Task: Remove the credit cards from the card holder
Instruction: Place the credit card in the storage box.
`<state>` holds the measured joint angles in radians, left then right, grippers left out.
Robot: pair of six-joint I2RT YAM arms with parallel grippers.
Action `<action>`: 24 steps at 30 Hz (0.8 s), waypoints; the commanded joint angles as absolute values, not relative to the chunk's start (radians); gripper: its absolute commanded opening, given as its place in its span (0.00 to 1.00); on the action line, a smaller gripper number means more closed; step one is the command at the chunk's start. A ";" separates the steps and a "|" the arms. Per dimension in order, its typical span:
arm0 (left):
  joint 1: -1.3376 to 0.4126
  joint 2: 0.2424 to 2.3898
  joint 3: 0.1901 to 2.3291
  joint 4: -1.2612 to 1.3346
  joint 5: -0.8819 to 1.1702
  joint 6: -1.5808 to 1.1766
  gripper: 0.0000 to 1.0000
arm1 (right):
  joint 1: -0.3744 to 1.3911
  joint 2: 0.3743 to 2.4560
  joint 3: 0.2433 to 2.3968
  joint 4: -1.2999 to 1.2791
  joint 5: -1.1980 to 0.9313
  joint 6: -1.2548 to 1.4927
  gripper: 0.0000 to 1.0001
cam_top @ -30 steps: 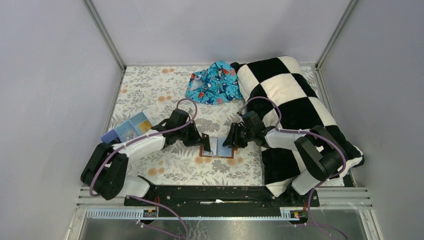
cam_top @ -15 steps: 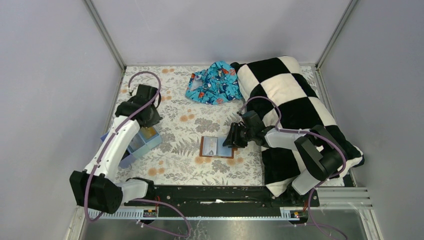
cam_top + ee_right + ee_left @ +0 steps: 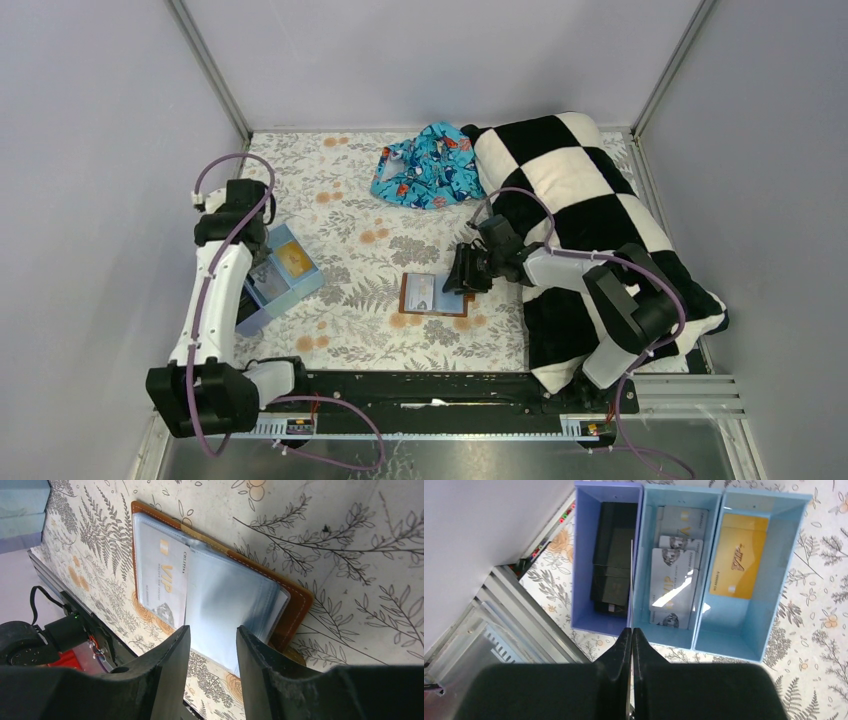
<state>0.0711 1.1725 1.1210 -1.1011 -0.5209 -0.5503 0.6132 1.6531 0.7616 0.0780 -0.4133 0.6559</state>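
The reddish-brown card holder lies open on the floral table, and its brown rim shows in the right wrist view. One pale VIP credit card sits in its clear sleeve. My right gripper is open, and its tips straddle the sleeve's near edge at the holder's right side. My left gripper hangs above the light-blue box. It is shut on a thin credit card seen edge-on, over the wall between the purple and middle compartments.
The box holds black cards on the left, pale VIP cards in the middle and a yellow card on the right. A checkered pillow lies at right, a blue patterned cloth at the back, and a metal rail in front.
My left arm left the card holder and swung left and back to above the box, its gripper shut. My right gripper stayed at the holder's right edge.
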 commanded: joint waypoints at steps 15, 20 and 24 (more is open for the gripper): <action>0.248 1.295 1.054 -0.977 -0.554 -0.528 0.00 | 0.620 1.773 0.856 -0.013 -0.514 0.619 0.55; 0.303 1.294 1.032 -0.922 -0.424 -0.485 0.00 | 0.621 1.780 0.867 -0.019 -0.512 0.615 0.57; 0.306 1.344 1.027 -0.913 -0.363 -0.481 0.00 | 0.620 1.778 0.860 -0.010 -0.521 0.622 0.59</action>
